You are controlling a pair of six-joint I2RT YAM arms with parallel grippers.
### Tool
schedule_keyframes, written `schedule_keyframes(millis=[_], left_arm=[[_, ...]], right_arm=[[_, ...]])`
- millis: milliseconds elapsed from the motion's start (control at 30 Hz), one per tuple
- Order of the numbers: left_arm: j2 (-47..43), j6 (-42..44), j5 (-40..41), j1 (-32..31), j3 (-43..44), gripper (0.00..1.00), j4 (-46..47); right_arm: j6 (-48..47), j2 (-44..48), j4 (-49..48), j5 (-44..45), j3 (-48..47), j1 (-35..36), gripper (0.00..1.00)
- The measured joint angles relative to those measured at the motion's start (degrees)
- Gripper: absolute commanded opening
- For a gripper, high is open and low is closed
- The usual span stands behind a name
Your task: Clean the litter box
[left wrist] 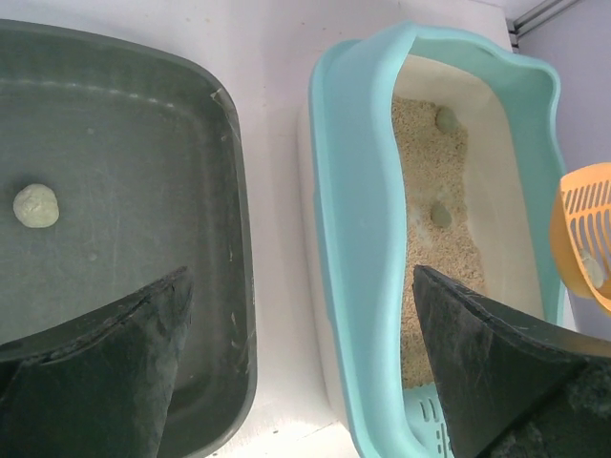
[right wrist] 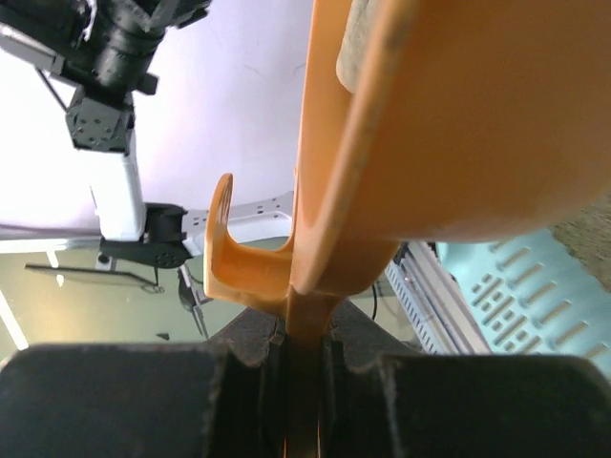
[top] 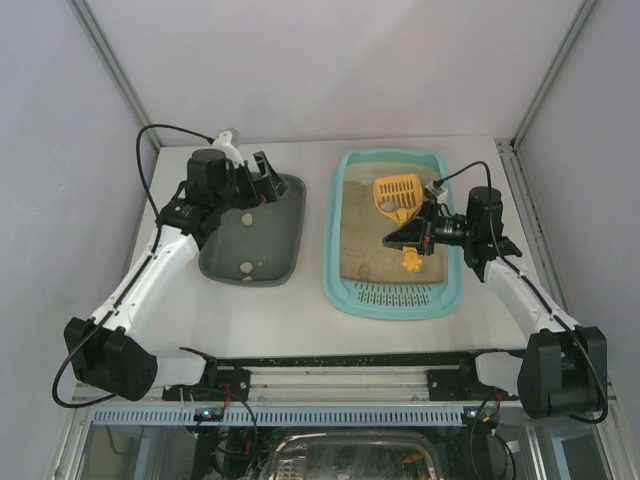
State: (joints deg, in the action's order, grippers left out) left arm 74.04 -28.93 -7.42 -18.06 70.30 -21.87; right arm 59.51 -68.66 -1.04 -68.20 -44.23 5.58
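Observation:
The light-turquoise litter box [top: 334, 240] lies right of centre, with beige litter and a slotted grate [top: 397, 294] at its near end. My right gripper [top: 410, 238] is shut on the handle of an orange slotted scoop [top: 397, 193] and holds it above the litter, with a greenish clump [top: 388, 205] in the scoop. The right wrist view shows the jaws [right wrist: 305, 353] clamped on the scoop [right wrist: 458, 124]. My left gripper [top: 262, 177] is open and empty above the grey tray's far end. In the left wrist view it [left wrist: 301, 353] spans the gap between tray and litter box [left wrist: 358, 239]. Two clumps [left wrist: 446, 118] lie in the litter.
A smaller dark grey-green tray [top: 280, 255] sits left of the litter box and holds two pale clumps [top: 246, 218]; one shows in the left wrist view [left wrist: 35, 205]. White walls enclose the table on three sides. A rail runs along the near edge [top: 330, 360].

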Motion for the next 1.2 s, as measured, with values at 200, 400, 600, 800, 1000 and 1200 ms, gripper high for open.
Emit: schedule_keyframes(millis=[200,400,600,800,1000,1200], left_arm=[[0.1,0.5,0.2,-0.4,0.0,1.00,-0.4],[2.2,-1.1,0.5,-0.7,0.0,1.00,2.2],[3.0,0.3,4.3,-0.9,0.0,1.00,2.3],[2.5,1.6,7.9,-0.7,0.0,1.00,0.6],[1.4,-2.6,8.2,4.7,0.0,1.00,-1.8],[1.9,-9.7,5.0,16.7,0.0,1.00,-2.3]], right_arm=[[0.2,-0.5,2.2,2.1,0.9,-3.5,0.00],[-4.1,-2.0,6.7,5.5,-2.5,-4.6,0.00],[-15.1,-6.5,17.3,6.7,-11.8,1.9,0.00],[-19.0,-4.9,20.2,10.0,-11.8,6.6,0.00],[-19.3,-7.5,21.1,14.4,-14.8,16.6,0.00],[-24.9,-21.0,30.1,22.8,-34.5,26.8,0.00]])
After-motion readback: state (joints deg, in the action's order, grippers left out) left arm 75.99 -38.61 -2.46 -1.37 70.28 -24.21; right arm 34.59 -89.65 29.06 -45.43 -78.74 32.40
